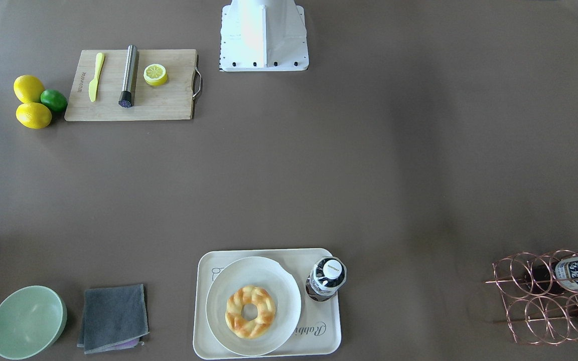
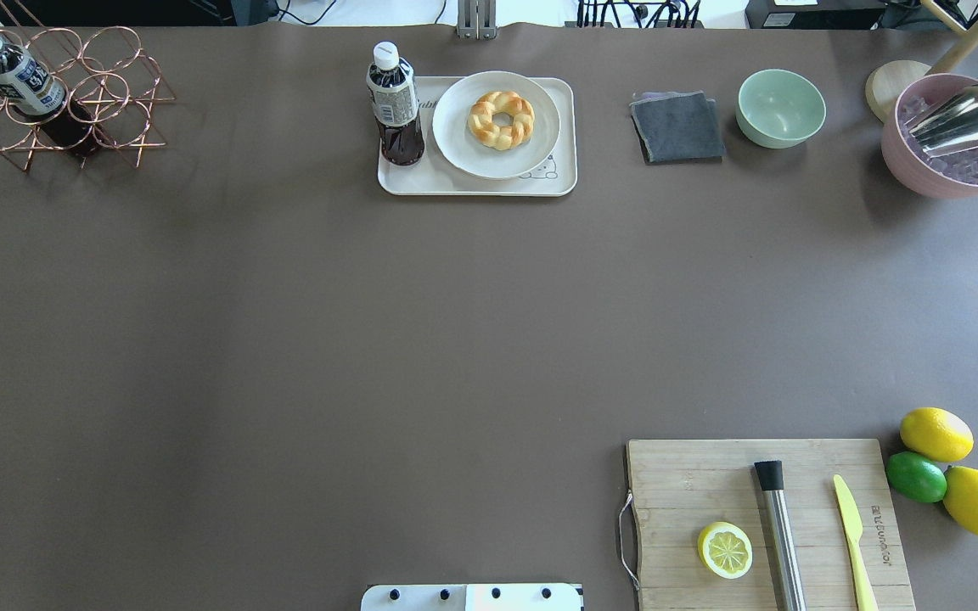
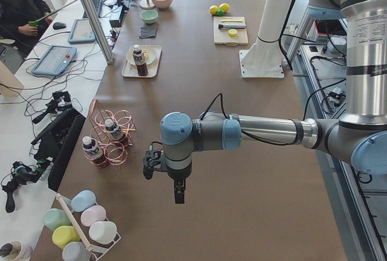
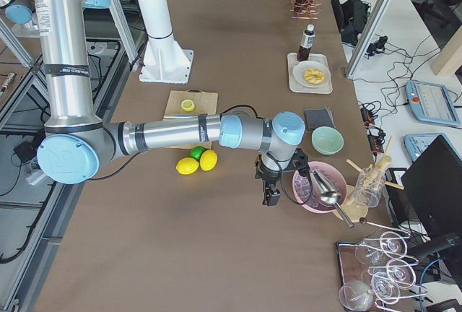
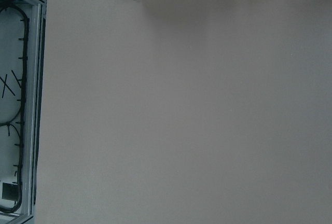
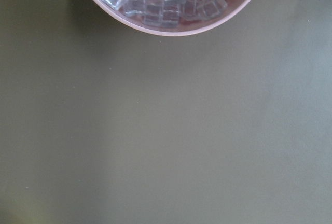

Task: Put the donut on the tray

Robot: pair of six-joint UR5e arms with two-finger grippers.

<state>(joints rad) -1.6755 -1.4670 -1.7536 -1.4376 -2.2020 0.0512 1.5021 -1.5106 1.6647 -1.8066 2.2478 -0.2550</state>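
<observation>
The golden-brown braided ring donut (image 1: 250,312) lies on a round off-white plate (image 1: 279,286), which sits on the cream rectangular tray (image 1: 208,344) beside a dark bottle (image 1: 325,278). It is already within the tray, so the task looks done or not begun. Both claws hang well away from the tray: left claw (image 3: 179,199) over bare desk (image 1: 289,175), right claw (image 4: 271,195) by the pink ice bowl (image 4: 312,185). Whether either is spread, I cannot tell.

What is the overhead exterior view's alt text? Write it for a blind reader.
A braided donut lies on a round white plate on a cream tray, beside an upright bottle, at the far edge of the table. A cutting board with a lemon half lies at near right.
</observation>
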